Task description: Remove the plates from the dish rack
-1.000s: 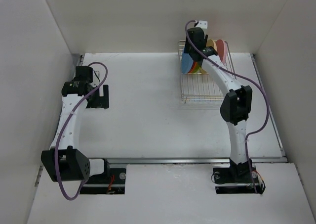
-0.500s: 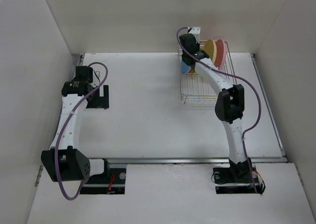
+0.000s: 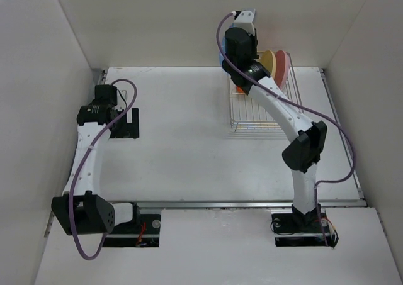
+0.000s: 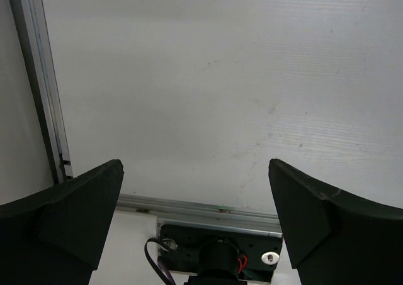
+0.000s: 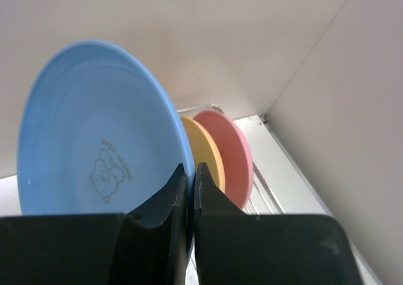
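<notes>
- Both fingers of my right pincer (image 5: 191, 170) are squeezed together on the rim of the round blue plate (image 5: 101, 128). Only the plate's thin edge is between them, and I hold nothing else.
- That blue plate stands on edge in my grip, high over the square silver wire dish rack (image 3: 258, 118). The rack sits by the far edge of the tabletop (image 3: 189, 140), toward its right corner. The plate's lower edge is hidden from me, so I cannot tell whether it is free of the dividers.
- Behind it the round pale yellow plate (image 5: 204, 153) and the round pink plate (image 5: 232, 156) stand upright, close together. A sliver of a small orange plate (image 3: 241, 91) shows under my forearm.
- To do this well, I judge I should go straight up until the rim tops the wires, then swing toward the middle of the tabletop. The pinch must be firm, since a plate held by its edge can pivot. I should also avoid brushing the yellow plate.
- My right arm reaches forward from the near edge, elbow bent, wrist high by the back wall.
- My left arm lies along the left edge. The left pincer (image 4: 195, 203) is spread wide, grips nothing, and hangs well above bare surface.
</notes>
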Controlling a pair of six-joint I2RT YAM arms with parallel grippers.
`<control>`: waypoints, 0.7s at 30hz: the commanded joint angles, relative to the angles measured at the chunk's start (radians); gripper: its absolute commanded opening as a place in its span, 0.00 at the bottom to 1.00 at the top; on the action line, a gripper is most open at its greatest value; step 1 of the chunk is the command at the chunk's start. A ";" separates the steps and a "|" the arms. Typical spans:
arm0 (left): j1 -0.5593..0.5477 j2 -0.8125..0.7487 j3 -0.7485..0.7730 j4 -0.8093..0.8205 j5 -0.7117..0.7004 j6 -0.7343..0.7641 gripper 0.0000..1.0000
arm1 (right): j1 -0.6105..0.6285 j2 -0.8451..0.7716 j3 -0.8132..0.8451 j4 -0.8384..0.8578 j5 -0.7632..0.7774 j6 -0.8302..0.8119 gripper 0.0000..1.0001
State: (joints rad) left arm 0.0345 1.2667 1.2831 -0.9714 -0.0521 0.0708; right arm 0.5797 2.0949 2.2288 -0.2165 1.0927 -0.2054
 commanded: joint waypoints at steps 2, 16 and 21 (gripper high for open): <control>0.005 -0.055 0.041 -0.021 0.015 0.007 1.00 | 0.092 -0.186 -0.121 0.135 0.023 -0.045 0.00; 0.005 -0.082 0.041 -0.030 0.006 0.007 1.00 | 0.178 -0.058 -0.437 0.078 -1.148 0.595 0.00; 0.005 -0.082 0.041 -0.030 0.006 0.007 1.00 | 0.178 0.051 -0.437 0.088 -1.186 0.644 0.00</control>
State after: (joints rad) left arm 0.0345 1.2129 1.2854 -0.9882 -0.0486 0.0704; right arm 0.7643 2.1559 1.7710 -0.2173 0.0166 0.3569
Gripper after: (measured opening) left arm 0.997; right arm 0.079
